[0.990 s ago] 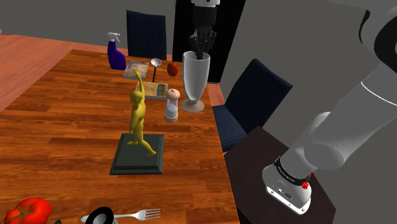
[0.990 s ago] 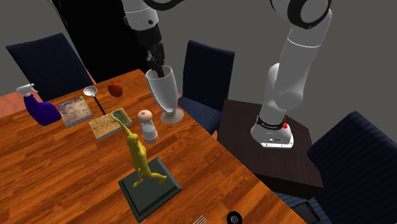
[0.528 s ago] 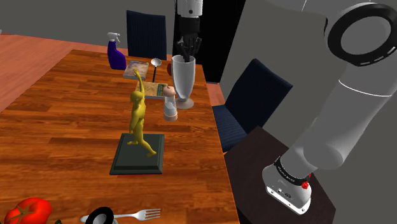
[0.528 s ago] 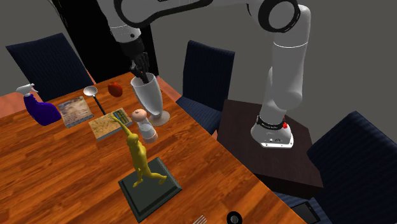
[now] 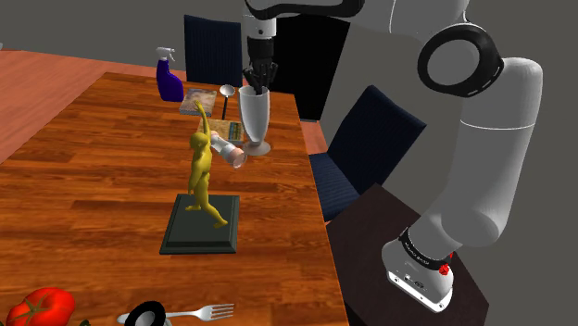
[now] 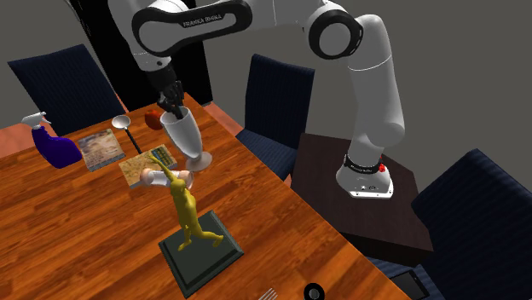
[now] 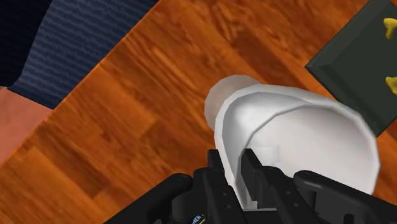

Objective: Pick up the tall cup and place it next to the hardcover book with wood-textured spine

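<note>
Claw pinches the rim of the tall white cup, one finger inside and one outside. The cup stands upright near the table edge. In the shoulder view a book lies at its nine o'clock, and a pale grinder lies on its side at eight o'clock.

- tall cup: plain pale grey-white
- gripper: black
- table: orange-brown wood grain
- figurine: yellow, on a dark grey-green base
- spray bottle, beyond the figurine: deep blue with a white head
- chair: navy
</note>
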Robot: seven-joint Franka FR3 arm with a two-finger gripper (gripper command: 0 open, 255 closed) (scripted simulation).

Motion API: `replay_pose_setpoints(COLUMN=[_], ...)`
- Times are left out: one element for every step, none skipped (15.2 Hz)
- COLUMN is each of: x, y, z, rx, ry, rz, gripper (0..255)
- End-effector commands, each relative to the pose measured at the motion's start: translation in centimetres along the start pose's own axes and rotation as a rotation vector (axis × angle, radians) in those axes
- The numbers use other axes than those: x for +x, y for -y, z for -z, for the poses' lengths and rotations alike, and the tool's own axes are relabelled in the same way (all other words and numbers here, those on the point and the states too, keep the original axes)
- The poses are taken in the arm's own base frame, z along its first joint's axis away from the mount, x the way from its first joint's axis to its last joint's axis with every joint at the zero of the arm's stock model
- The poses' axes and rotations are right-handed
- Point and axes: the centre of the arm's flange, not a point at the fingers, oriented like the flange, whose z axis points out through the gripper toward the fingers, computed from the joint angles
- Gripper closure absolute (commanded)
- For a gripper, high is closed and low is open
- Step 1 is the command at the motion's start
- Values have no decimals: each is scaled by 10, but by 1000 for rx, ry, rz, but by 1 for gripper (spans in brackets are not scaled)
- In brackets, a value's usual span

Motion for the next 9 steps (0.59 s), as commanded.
replay_pose_setpoints(x=[4,5,6,7,8,8,9,10,11], y=[-2,-2,-2,-2,-2,-2,-2,-2,-2], z=[-10,-15,-20,-25,-31,-36,-41,-46,-51], rx=[0,0,0,0,0,0,0,0,0], ry=[-2,-2,-2,-2,-2,-2,-2,-2,-2], rz=[1,1,1,1,1,1,1,1,1], gripper=[255,255,255,255,255,255,255,255,255])
